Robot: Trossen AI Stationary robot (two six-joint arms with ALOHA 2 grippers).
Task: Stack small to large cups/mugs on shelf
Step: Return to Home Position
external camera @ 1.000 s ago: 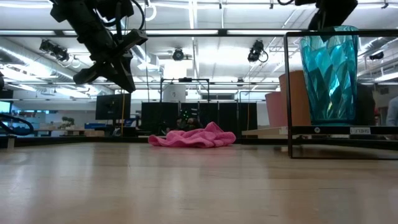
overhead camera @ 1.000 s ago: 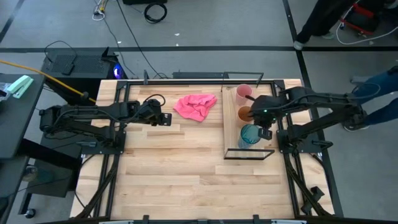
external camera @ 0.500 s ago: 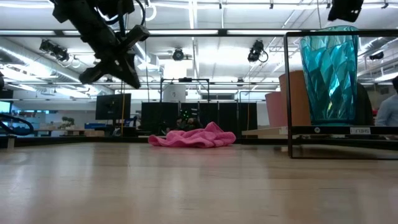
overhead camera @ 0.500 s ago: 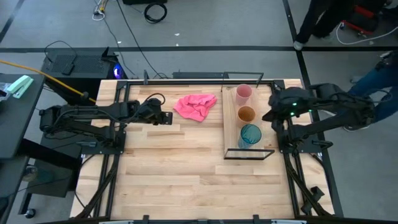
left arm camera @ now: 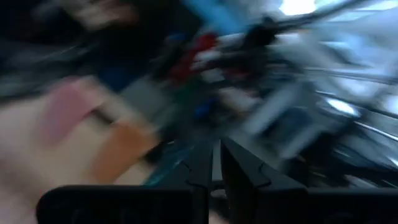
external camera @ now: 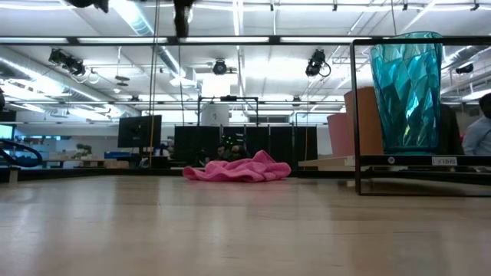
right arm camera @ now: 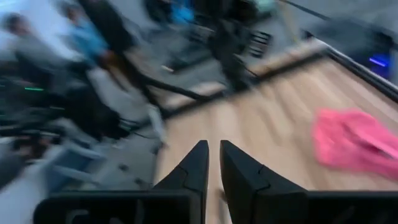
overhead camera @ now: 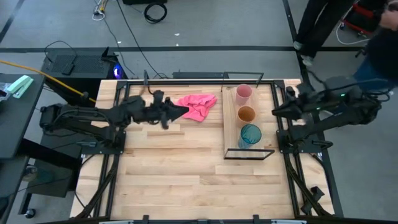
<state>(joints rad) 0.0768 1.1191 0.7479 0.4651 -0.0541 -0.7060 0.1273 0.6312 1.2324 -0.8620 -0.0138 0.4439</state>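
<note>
Three cups stand in a row on the light-wood shelf [overhead camera: 232, 104] at the table's right: pink [overhead camera: 243, 92] farthest, orange-brown [overhead camera: 247, 114] in the middle, teal [overhead camera: 250, 134] nearest. In the low view the teal cup [external camera: 406, 92] stands in front of the orange-brown [external camera: 360, 121] and pink [external camera: 336, 135] cups. My left gripper [overhead camera: 181, 111] is shut and empty, high over the table beside the pink cloth [overhead camera: 198, 106]. My right gripper [overhead camera: 275, 112] is slightly open and empty, just right of the shelf.
The pink cloth [external camera: 239, 167] lies crumpled on the tabletop left of the shelf. The shelf's black wire frame [external camera: 357, 115] rises around the cups. People stand on the floor beyond the table's far right corner [overhead camera: 379, 37]. Bare wood planks [overhead camera: 186, 168] fill the near half.
My right gripper has drawn back from above the orange-brown and teal cups toward the table's right edge. My left gripper has gone up and toward the right, nearer the pink cloth, and has turned. The cups and cloth have not moved.
</note>
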